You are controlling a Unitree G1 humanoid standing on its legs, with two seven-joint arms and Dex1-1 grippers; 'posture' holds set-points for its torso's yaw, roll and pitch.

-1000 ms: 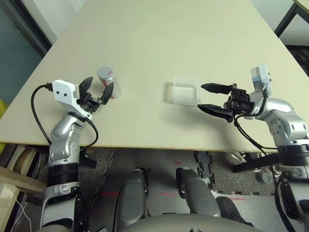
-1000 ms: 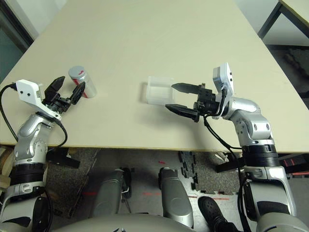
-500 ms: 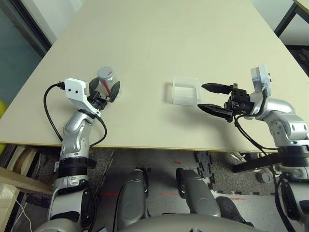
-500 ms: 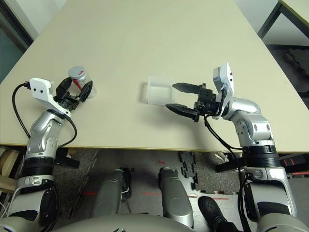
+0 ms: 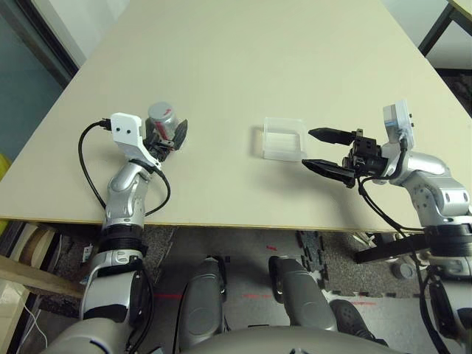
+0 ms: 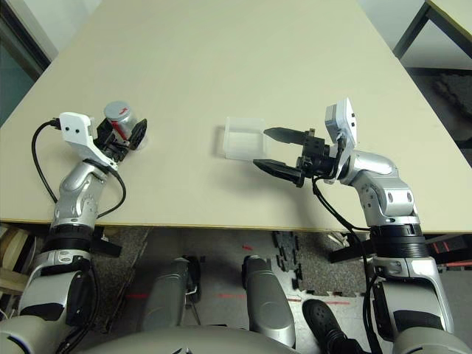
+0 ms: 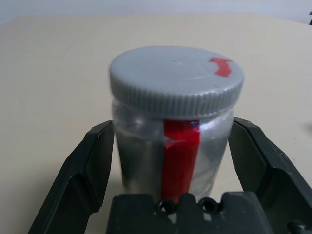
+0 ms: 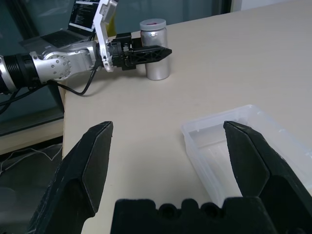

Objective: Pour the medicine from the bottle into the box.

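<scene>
The bottle [image 5: 164, 118], silver-grey with a red stripe and a grey cap [image 7: 175, 78], stands upright at the table's left. My left gripper [image 5: 167, 136] is open and straddles it, one black finger [image 7: 83, 180] on each side of its body, close to the wall. The medicine is hidden; the cap is on. The box [image 5: 284, 138], a clear shallow tray, lies flat at the table's middle. My right gripper [image 5: 307, 148] hovers open just right of the box, fingertips at its right edge, nothing between them. The right wrist view shows the box [image 8: 243, 146] and the far bottle [image 8: 155, 48].
The beige table [image 5: 243, 59] stretches far beyond both objects, its front edge [image 5: 236, 225] close behind my grippers. A black cable [image 5: 87, 158] loops off the left wrist. A dark table leg [image 5: 442, 26] stands beyond the right corner.
My left gripper has moved forward and right until its fingers sit around the bottle. The right gripper and the box have stayed where they were.
</scene>
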